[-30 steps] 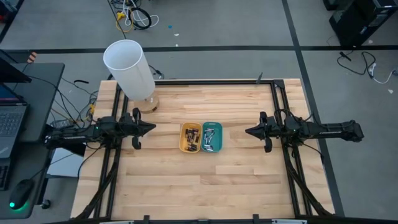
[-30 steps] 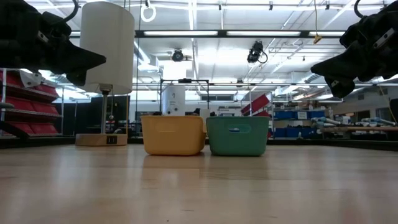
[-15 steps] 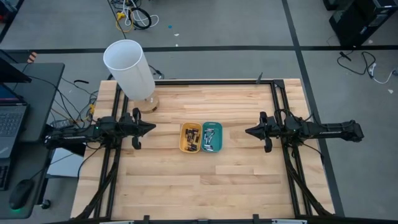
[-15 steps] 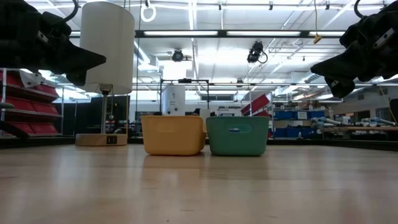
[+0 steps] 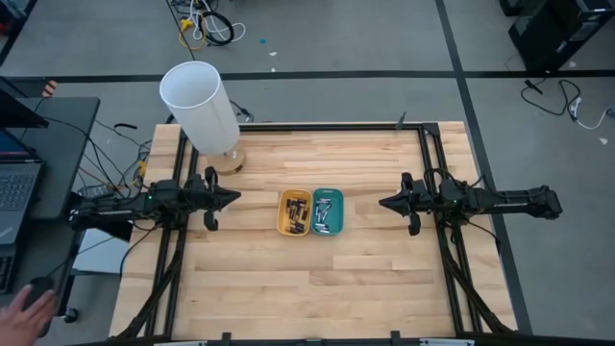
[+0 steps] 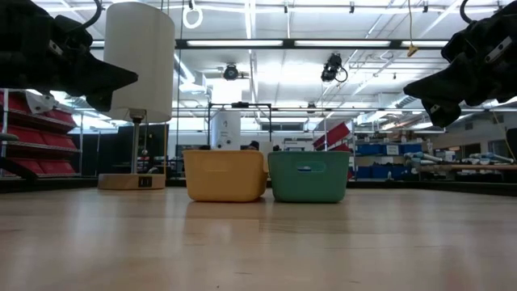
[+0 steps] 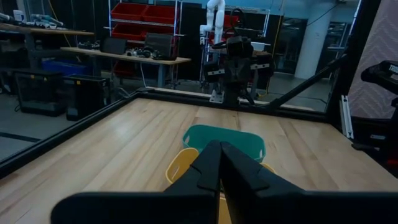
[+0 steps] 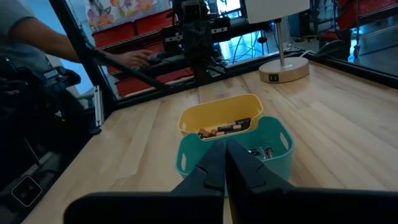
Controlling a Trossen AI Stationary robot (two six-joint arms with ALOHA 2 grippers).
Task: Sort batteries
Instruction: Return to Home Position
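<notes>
Here's the yellow tray (image 6: 225, 175) in the middle of the desk (image 5: 317, 279), and touching its side, the teal tray (image 6: 308, 176). Every one of the batteries (image 5: 295, 213) I can find sits in a tray. There are dark ones in the yellow tray, and silvery ones next door in the teal. I see no loose cell on the wood around the yellow tray in any view. So the sorting looks finished, as far as these pictures tell.

The left gripper (image 5: 233, 197) hangs well apart from the yellow tray, on the side away from the teal one, raised off the desk. Its fingers (image 7: 205, 168) are clenched together with nothing between them. The right gripper (image 5: 383, 203) mirrors it beyond the teal tray, also raised, fingers (image 8: 208, 171) pressed tight on nothing. Both point in toward the yellow tray.

I judge that not even the retreat is left, with the arms already back at rest. Nothing near the yellow tray seems to need another pick.

A lamp (image 5: 199, 104) stands toward the desk's corner, well apart from the yellow tray. A person's hand (image 5: 21, 309) shows off the desk, far from the yellow tray.
</notes>
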